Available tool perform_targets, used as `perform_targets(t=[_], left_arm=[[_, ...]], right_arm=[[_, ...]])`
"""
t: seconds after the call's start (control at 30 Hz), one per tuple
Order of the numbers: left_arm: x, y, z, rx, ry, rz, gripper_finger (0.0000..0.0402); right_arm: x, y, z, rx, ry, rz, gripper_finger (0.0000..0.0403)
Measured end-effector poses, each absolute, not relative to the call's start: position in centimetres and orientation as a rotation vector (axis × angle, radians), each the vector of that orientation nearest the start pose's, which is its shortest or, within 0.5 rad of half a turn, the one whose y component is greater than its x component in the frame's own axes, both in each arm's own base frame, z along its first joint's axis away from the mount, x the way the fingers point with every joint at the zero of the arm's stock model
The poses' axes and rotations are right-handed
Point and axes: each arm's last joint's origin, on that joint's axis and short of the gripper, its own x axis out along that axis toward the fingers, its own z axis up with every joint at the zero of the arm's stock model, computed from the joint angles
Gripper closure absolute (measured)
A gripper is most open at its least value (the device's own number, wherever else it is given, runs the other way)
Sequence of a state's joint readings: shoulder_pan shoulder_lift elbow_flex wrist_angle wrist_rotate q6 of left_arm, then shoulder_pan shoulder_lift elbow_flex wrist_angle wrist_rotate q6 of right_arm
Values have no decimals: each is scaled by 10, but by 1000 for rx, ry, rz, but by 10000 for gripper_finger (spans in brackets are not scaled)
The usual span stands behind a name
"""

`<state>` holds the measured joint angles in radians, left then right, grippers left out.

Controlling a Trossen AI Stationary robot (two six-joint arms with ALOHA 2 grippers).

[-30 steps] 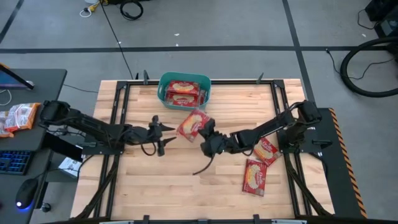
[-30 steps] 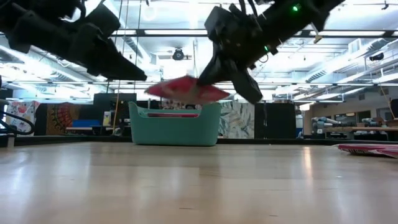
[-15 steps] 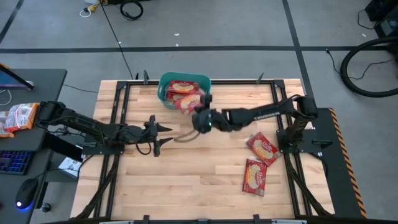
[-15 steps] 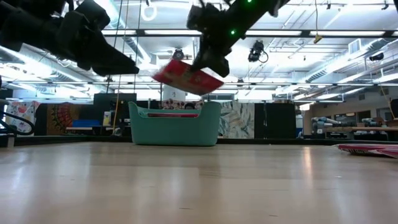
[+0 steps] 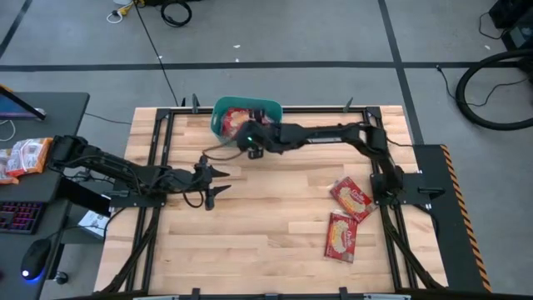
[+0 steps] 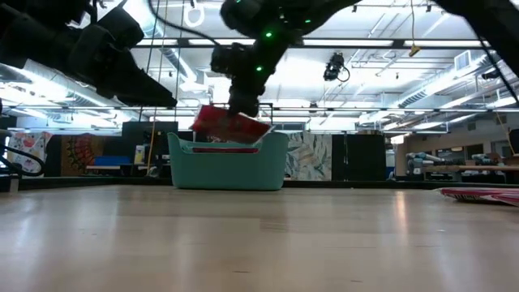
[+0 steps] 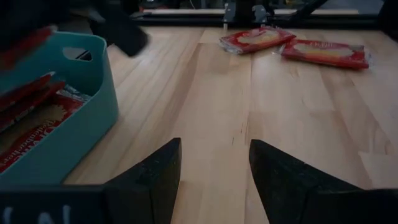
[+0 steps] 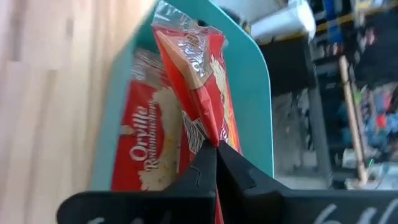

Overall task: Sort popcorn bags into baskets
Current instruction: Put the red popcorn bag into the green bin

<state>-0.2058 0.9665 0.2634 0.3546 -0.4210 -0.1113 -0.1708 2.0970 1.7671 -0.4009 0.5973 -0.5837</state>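
Observation:
The teal basket (image 5: 246, 119) stands at the table's far edge with red popcorn bags (image 8: 149, 158) lying inside it. My right gripper (image 5: 248, 138) reaches over its near rim, shut on one more red bag (image 6: 231, 126). Two bags (image 5: 353, 198) (image 5: 342, 236) lie flat on the table's right side. My left gripper (image 5: 223, 181) hovers open over the table's middle, left of and nearer than the basket (image 7: 81, 118), touching nothing. My right gripper pinches the red bag between its two fingers (image 8: 205, 165) at one edge (image 8: 208, 134). It comes from the table's right, slanting down. The bag juts past the fingertips, tilted and lifted clear, its lower edge at about the height of the basket's rim (image 6: 227, 139).
Bare wood lies between the basket and the two loose bags (image 7: 255, 38) (image 7: 323, 53). A black frame runs round the table. A desk with orange-white packets (image 5: 25, 157) and a keyboard stands off the left side.
My right gripper has carried the bag from the table's middle toward the far edge and the left, to over the basket. It also rose a little, and the bag is now at the height of the rim. The bag stayed in the hold throughout. My left arm kept still.

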Motion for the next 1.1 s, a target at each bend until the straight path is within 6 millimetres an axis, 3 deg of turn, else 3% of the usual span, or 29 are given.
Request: perform_targets(t=[0.23, 0.47, 0.73, 0.93, 1.1], left_arm=[[182, -26, 174, 4, 337, 232, 208], [182, -26, 173, 10, 351, 236, 208], [182, -26, 173, 11, 350, 236, 208], [182, -26, 173, 12, 350, 236, 208], [182, -26, 173, 35, 352, 232, 208]], right_arm=[[486, -132, 243, -570, 954, -563, 399], [498, -148, 228, -526, 964, -565, 391], [491, -157, 231, -402, 950, -567, 317], [484, -160, 244, -380, 939, -582, 246], [471, -152, 280, -368, 891, -575, 221]])
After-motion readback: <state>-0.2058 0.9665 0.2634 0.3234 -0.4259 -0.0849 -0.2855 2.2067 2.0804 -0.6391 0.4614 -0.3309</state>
